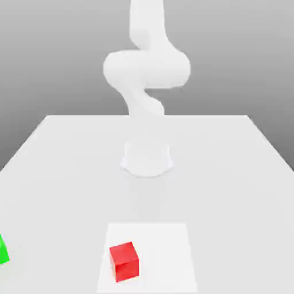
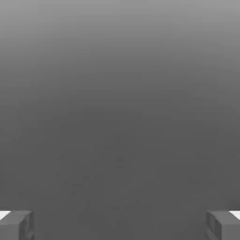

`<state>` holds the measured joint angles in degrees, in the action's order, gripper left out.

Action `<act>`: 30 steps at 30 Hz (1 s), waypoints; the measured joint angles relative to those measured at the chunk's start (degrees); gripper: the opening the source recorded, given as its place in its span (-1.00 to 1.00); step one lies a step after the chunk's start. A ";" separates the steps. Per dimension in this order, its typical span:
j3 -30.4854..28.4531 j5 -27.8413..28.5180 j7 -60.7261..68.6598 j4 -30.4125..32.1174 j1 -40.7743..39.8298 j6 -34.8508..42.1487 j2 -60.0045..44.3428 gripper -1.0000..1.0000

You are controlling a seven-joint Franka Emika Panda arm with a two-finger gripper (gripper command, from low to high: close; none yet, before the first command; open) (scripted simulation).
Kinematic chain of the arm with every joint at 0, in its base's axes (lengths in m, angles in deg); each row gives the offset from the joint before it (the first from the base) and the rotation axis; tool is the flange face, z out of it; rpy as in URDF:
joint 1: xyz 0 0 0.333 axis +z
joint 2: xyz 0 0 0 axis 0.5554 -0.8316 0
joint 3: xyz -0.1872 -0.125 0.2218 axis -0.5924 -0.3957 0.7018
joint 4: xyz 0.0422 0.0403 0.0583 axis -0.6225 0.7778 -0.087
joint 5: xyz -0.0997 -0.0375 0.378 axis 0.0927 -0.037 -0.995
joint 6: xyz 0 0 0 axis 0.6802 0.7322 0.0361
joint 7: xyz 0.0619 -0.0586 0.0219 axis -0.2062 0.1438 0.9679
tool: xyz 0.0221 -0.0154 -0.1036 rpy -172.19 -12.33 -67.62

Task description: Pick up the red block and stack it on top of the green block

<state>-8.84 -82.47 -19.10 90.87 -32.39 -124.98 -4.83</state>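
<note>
In the exterior view, red block (image 1: 124,262) askew on a white square (image 1: 177,258) on the counter (image 1: 218,184); green block (image 1: 3,251) at the exterior view's left edge. Probably light, stiff, not fragile, with matte faces for grip; best taken by two opposite upright sides. Beyond the counter, plain gray backdrop (image 1: 74,34). In the hand view, jaws (image 2: 120,226) spread wide, nothing between, against gray.

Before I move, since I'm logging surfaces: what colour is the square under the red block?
White; the square shows best in the exterior view.
</note>
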 joint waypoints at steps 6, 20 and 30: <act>-4.02 -2.03 7.88 3.62 2.81 -5.54 -12.85 0.00; -8.15 -5.02 24.56 11.85 4.19 -18.21 -41.85 0.00; -4.71 -7.22 30.10 12.39 0.57 -30.49 -59.71 -1.00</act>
<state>-13.54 -89.69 11.00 103.26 -31.82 -155.48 -64.53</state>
